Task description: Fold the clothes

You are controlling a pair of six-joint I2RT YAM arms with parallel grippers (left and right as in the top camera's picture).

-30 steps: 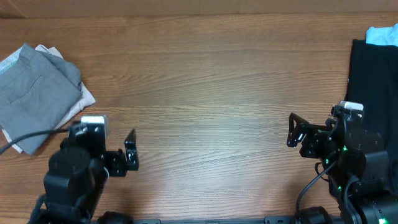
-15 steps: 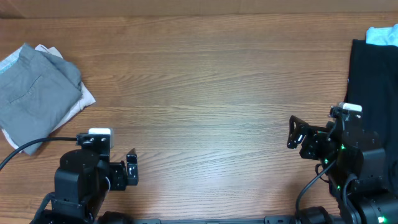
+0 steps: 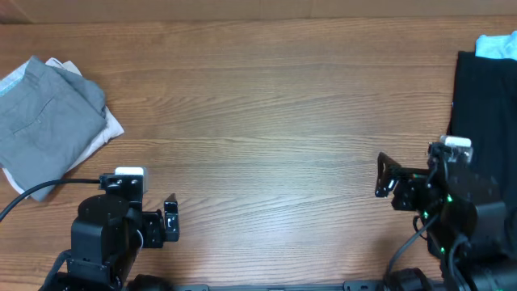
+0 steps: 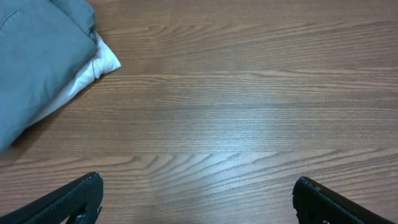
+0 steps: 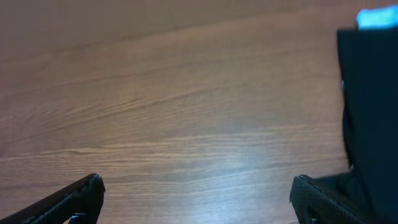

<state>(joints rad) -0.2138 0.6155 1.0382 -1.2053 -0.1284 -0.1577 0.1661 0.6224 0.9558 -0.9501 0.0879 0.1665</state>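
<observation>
The grey shorts (image 3: 44,117) lie folded in a compact pile at the far left of the table, pale lining showing at their edges. They also show in the left wrist view (image 4: 37,56) at top left. My left gripper (image 3: 170,218) is open and empty near the front left, well below and right of the shorts. In its wrist view the left gripper (image 4: 198,199) has its jaws wide apart over bare wood. My right gripper (image 3: 383,176) is open and empty at the front right; its wrist view (image 5: 198,198) shows only wood between the jaws.
A black garment (image 3: 485,113) lies along the right edge, with a pale blue item (image 3: 497,46) at its top; the black garment also shows in the right wrist view (image 5: 370,106). A black cable (image 3: 40,190) crosses the shorts' lower corner. The wooden table (image 3: 275,121) lies between the arms.
The left arm has drawn back toward the front edge, away from the shorts, then held still. The right gripper has shifted very slightly toward the front.
</observation>
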